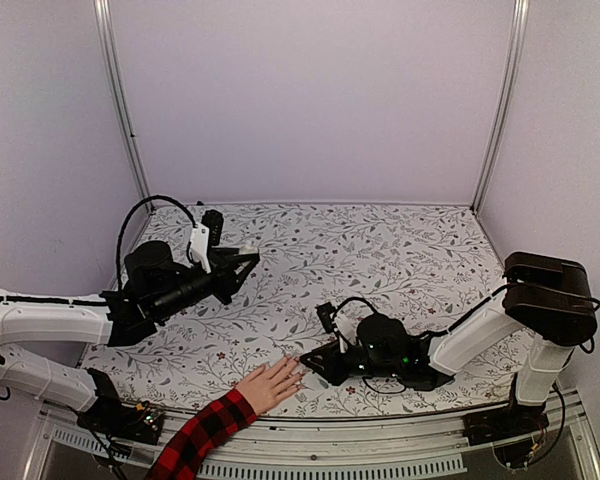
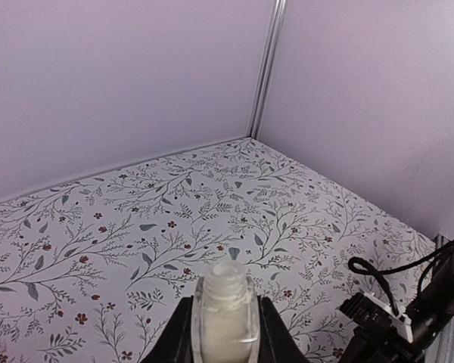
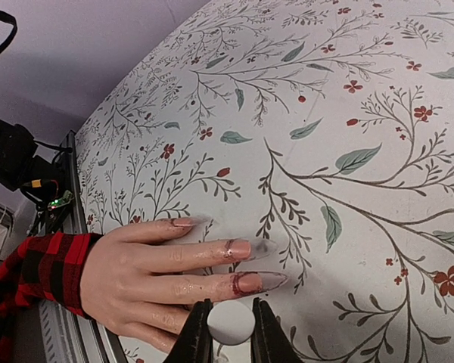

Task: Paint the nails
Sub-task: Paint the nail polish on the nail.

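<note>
Far left: noted left gripper [image 1: 242, 262] clamped on open bottle [image 2: 225, 310], raised above table [image 1: 400, 250].

Centre, near edge: found hand [image 1: 272, 383] lying flat, palm down, fingers spread, with plaid sleeve [image 1: 205, 430] behind.

Right: saw right gripper [image 3: 231, 311] pinched on white cap [image 3: 231, 327], just beside hand. Cannot see brush. Judged to be at the painting step.

Lower gently, stroke from base to tip, keep off skin and hold wrist steady.

Recorded nails [image 3: 266, 281] at finger ends, resting on table: long, pointed, pale pink, glossy. Reddish smears at base of two.
</note>
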